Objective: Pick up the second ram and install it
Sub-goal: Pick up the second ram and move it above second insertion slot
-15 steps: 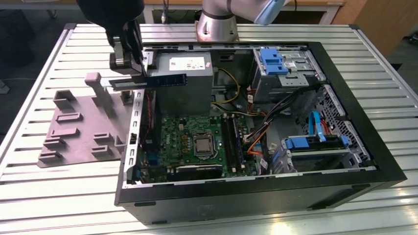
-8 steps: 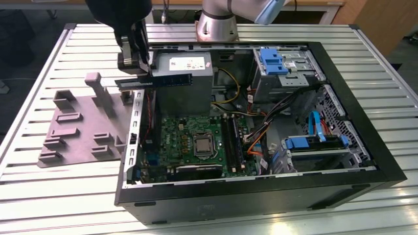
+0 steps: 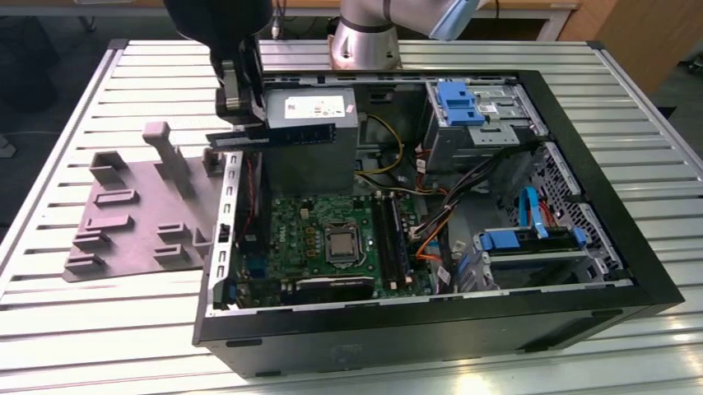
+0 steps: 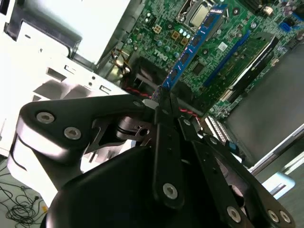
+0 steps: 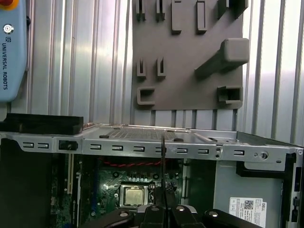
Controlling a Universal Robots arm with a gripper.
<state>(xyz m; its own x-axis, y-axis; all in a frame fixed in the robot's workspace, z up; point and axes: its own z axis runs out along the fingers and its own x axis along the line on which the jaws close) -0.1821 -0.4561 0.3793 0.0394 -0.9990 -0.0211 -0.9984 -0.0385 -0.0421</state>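
— What has the gripper (image 3: 244,137) got?

— It's clamped on the memory stick (image 3: 296,133), pinching it partway along. The stick juts out level toward the exterior view's right, up in the air above the computer case (image 3: 615,206), right over the case's wall on the exterior view's left.

— Is it in a slot?

— No, it hangs well clear of the circuit board (image 3: 308,222). In the second wrist view the fingers (image 4: 166,142) close tight on the stick (image 4: 194,42), which looks blue there with a row of dark chips, and the green board lies far beneath it. In the first wrist view you see the stick (image 5: 163,156) edge-on, a thin dark line rising from the gripper (image 5: 163,204).

— Any writing about?

— A white label (image 3: 311,107) with print and a barcode sits on the grey box (image 3: 302,160) just behind the stick. There's white lettering on the board, and more on a blue pendant (image 5: 12,47) in the first wrist view.

— And beyond the case?

— The long black slots (image 3: 387,230) are on the board. The grey holder (image 3: 132,230) with upright posts lies on the slatted table (image 3: 66,329), just beside the case
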